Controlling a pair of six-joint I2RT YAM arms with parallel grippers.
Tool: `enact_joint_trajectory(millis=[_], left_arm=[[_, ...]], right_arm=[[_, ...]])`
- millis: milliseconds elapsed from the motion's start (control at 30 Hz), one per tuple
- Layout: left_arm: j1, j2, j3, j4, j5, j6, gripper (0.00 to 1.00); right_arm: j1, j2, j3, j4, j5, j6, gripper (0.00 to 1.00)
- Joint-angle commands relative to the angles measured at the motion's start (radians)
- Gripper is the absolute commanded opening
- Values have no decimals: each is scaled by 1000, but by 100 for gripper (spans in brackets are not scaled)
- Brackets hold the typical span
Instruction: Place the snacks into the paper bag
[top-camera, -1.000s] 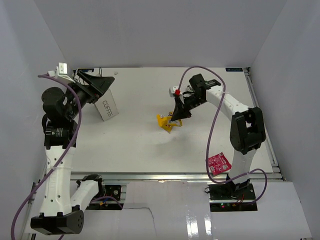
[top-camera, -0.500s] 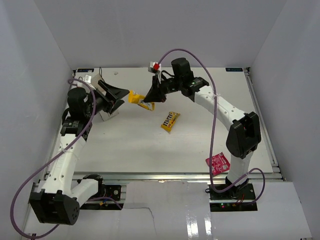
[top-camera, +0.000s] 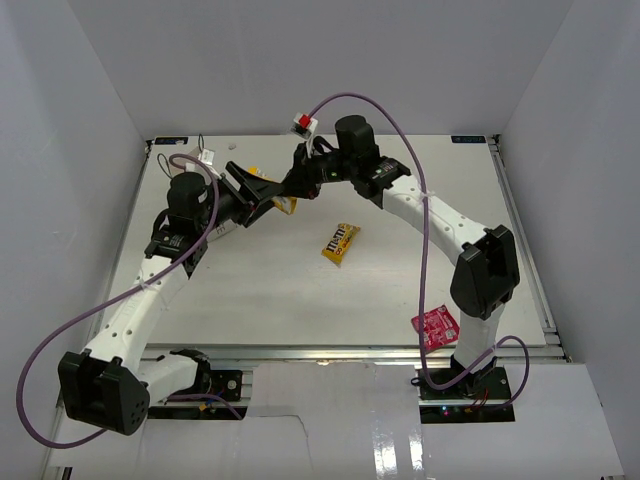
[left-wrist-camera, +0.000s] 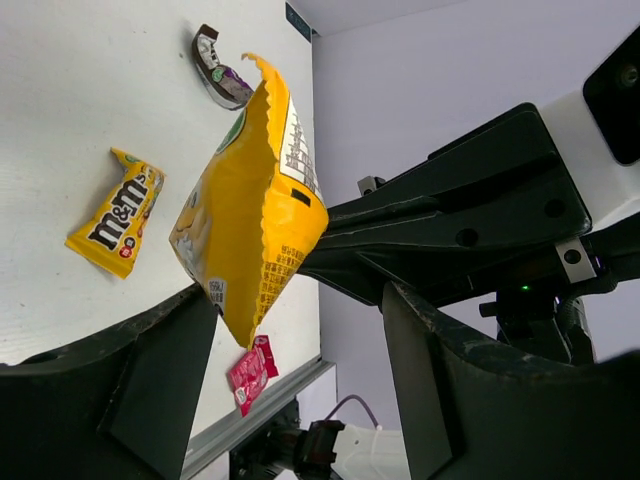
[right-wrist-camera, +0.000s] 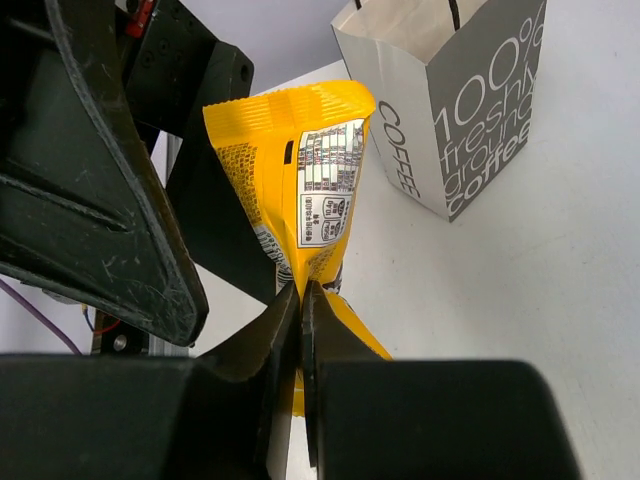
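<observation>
Two-arm workcell seen from above and from both wrists. The work surface is a plain white table (top-camera: 300, 300), matte and unmarked, closed in by pale grey-white walls (top-camera: 300, 60) on the far, left and right sides; an aluminium rail (top-camera: 330, 352) runs along its near edge, and purple cables (top-camera: 430, 250) loop off each arm. Both arms reach towards 11 o'clock from the table's centre, where their tools meet above the surface. The right gripper (right-wrist-camera: 300, 292) has its jaws pinched together on the lower edge of the held yellow packet (right-wrist-camera: 300, 170), which stands upright and clear of the table. The left gripper (left-wrist-camera: 297, 290) has its jaws spread wide, one finger on each side of that packet's lower tip; whether they touch it cannot be told. The paper bag (right-wrist-camera: 470, 110) stands upright on the table with its mouth open, at 1 o'clock from the held packet in the right wrist view and apart from it; the overhead view does not show it clearly. An M&M's packet (top-camera: 340, 243) lies flat near the table's centre. A pink-red packet (top-camera: 437, 328) lies at 5 o'clock, by the near edge. A dark packet (left-wrist-camera: 220, 80) lies curled on the table, well beyond the M&M's packet in the left wrist view.
</observation>
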Motion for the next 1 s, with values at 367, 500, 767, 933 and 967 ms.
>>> enact_joint_trajectory(millis=[367,500,767,933,967], left_arm=[[-5,-34,86,-88,-141,184,79],[-5,-20,92,-83,-148,193,79],[-5,23,106,-47,-89,179,68],[-5,15,104,-40,-68,176,55],[-5,13,104,-40,-65,176,53]], right_arm=[[-46,-97,-84,74,-154,24,8],[-49,-108,-117,123,-210,47,8],[-50,-105,-137,208,-224,142,8],[-58,-82,-124,211,-212,153,8],[-58,-71,-115,209,-212,154,8]])
